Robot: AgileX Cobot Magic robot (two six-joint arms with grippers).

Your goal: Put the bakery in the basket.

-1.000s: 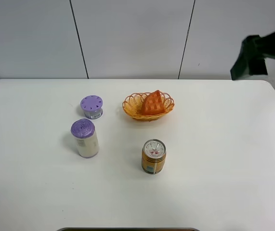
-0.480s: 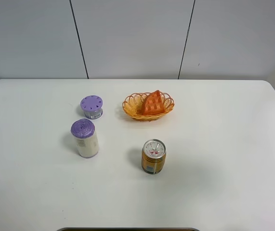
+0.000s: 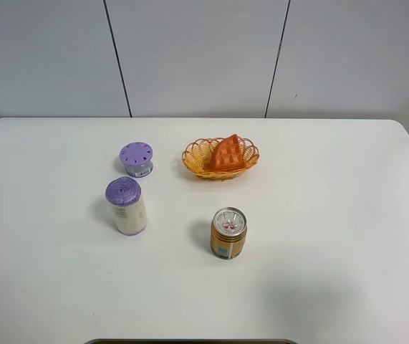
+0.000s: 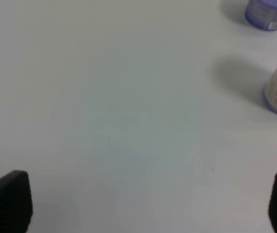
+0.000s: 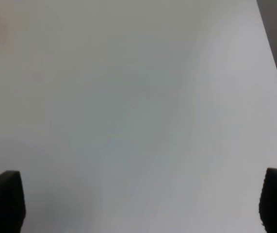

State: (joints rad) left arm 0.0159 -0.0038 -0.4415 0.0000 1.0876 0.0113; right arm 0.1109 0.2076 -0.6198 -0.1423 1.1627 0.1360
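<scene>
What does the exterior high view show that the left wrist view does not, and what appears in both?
Only the exterior high view shows the waffle piece lying in the basket, and the drink can. Only the left wrist view shows the left gripper, its fingertips wide apart. Both show the white table, the tall purple-lidded bottle and the short purple-lidded jar.

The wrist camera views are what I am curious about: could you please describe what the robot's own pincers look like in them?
Little shows. The left pincer appears only as two black fingertips at the picture's lower corners, blocky with rounded edges and a faintly ribbed surface. The right pincer looks the same: two black, matte fingertips. No cables, markings or arm links are visible, and the exterior high view shows no arm.
</scene>
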